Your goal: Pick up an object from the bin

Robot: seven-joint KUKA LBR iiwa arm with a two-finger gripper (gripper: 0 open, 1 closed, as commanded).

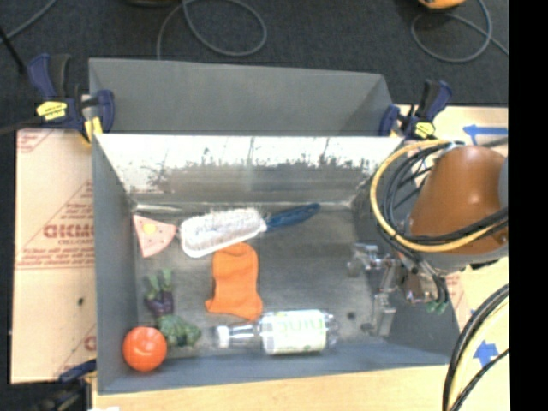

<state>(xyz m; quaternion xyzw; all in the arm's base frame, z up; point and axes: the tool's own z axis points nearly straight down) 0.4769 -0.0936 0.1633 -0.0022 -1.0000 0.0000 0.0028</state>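
Orange wrist cover point(454, 199) sits above the bin's point(257, 165) right side. Claw point(387, 291) hangs below it over bare floor; open or closed, cannot tell. Nearest thing: clear bottle point(287, 332) lying by the near wall, to the claw's left. Step judged: approach. Next move needs a shift over the bottle, then descent.

A robotics lab or test cell: a grey metal bin point(111, 229) stands on a light cardboard-covered board before a dark surface point(325, 24) strewn with looping cables point(224, 24), a robot arm point(454, 199) wrapped in wiring reaches in, and the bin holds mismatched test props: a brush point(221, 229), an orange cloth point(235, 282), a clear bottle point(287, 332) and a toy tomato point(144, 349)
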